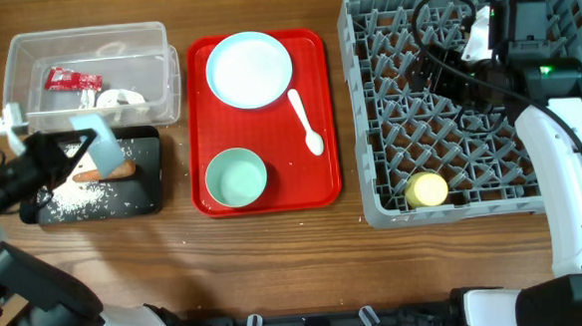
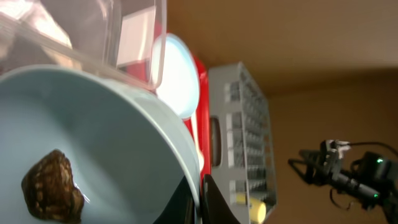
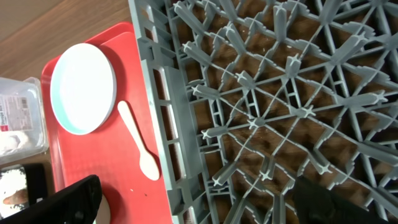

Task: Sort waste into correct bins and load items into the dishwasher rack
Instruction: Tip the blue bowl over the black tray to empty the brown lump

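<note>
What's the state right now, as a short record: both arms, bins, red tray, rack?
left fingers: shut on tilted bowl over black tray, brown lump inside
right fingers: open, above rack
clear tub: red wrapper, white paper
black tray: sausage piece, rice grains
red tray: plate, spoon, second bowl
rack: yellow cup

robot lab tabletop, wooden table (image 1: pixel 276 254), robot arm (image 1: pixel 563 174)

Grey rack (image 3: pixel 165 118) filling right side, lattice base close. Left of it, red tray (image 3: pixel 134 74) bearing pale blue plate (image 3: pixel 83 87) and white spoon (image 3: pixel 138 140) (apart, not touching). Clear tub (image 3: pixel 34 93) at left edge. Own gripper (image 3: pixel 199 202) spread wide.
</note>
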Controlling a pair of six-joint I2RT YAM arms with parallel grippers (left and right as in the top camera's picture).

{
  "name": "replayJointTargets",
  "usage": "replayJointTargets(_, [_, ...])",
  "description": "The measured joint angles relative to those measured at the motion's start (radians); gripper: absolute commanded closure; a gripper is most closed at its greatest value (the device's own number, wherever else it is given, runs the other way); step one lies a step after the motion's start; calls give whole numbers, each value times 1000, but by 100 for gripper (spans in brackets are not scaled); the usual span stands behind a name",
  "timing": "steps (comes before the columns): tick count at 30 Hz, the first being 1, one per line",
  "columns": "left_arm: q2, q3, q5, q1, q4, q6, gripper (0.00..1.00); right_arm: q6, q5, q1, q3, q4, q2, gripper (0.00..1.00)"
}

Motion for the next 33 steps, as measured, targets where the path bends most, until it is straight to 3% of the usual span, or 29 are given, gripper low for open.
replayJointTargets(6, [58,-48,142,82,15,27,96,0,-8,0,0,2,0,0])
replayJointTargets(14, [84,-50,299,90,26,-8,96,0,-11,0,0,2,0,0])
replayJointTargets(25, [84,-50,323,109,26,-371,96,0,-11,0,0,2,0,0])
replayJointTargets(33, [84,-50,323,121,27,-428,96,0,-11,0,0,2,0,0])
